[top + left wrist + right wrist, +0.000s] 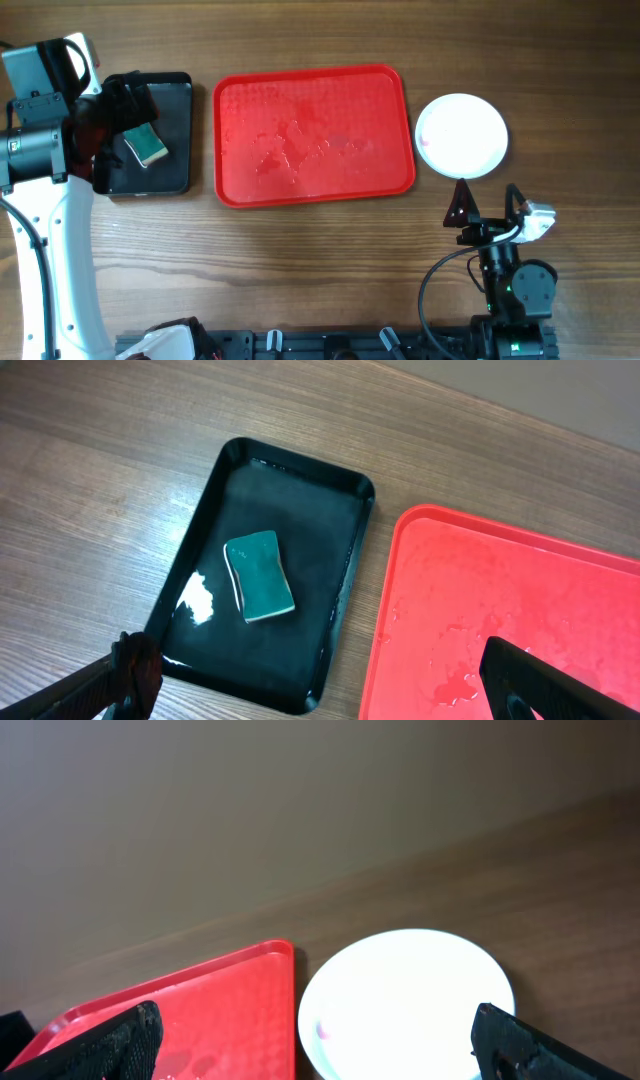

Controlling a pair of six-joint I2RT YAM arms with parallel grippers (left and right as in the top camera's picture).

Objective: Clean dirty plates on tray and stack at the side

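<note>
Tabletop [300, 260]; left gripper [318, 675], right gripper [315, 1032] wide, empty

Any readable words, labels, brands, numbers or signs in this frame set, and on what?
None can be read in any view. The red tray, the black tray, the sponge and the white plate all show plain surfaces with no print, logo or label.

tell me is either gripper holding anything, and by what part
Nothing is held. The left gripper is open over the black tray and sponge; the right gripper is open near the white plate.
</note>
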